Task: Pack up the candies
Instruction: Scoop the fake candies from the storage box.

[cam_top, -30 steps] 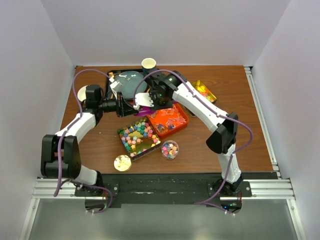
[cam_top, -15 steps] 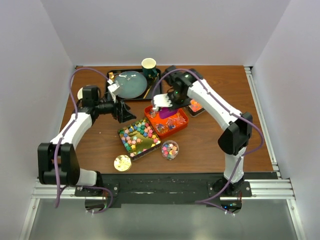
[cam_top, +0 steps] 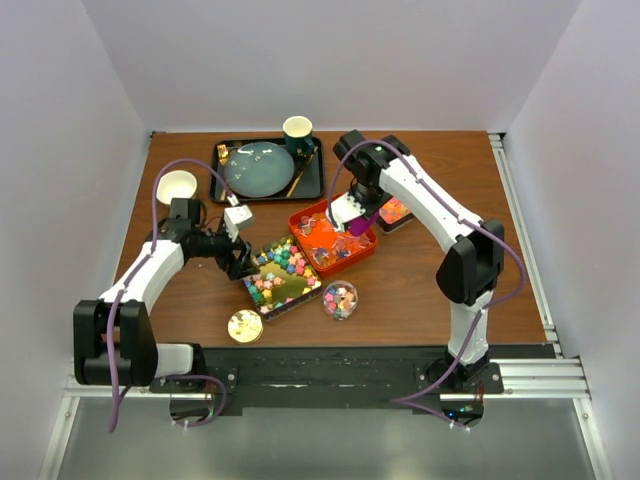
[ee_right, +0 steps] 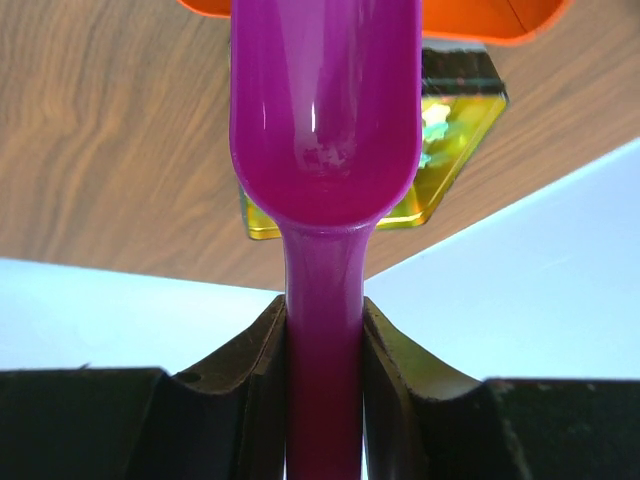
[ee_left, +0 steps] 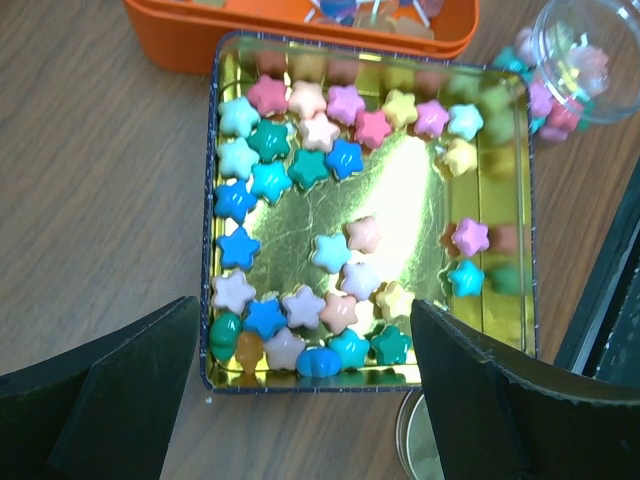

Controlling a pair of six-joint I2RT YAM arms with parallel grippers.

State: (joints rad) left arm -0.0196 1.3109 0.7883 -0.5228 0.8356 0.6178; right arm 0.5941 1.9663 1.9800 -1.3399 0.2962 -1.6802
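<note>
We judge the step in hand to be a scoop of sweets from the orange plastic tray for packing into the small clear round jar, which stands on the tabletop just beside the gold rectangular tin.

To do it well, we would lower the purple plastic scoop at a shallow tilt. We would slide its lip under the wrapped candies rather than stab down on them, then level the bowl before lifting so that nothing rolls off. The jar mouth looks narrow beside the scoop, so we would pour slowly with the lip right over the opening. We see a risk of spills onto the wood, or of nudging the light jar over.

The right hand is clamped on the scoop's handle, one finger on each side, and the bowl is empty. From above, the scoop hangs over the far right part of the orange tray.

The left hand is spread wide and holds nothing. It hovers at the left edge of the gold tin, above the star-shaped candies inside. Whether its fingers touch the rim we cannot tell. It is well placed to steady the tin or the jar.
</note>
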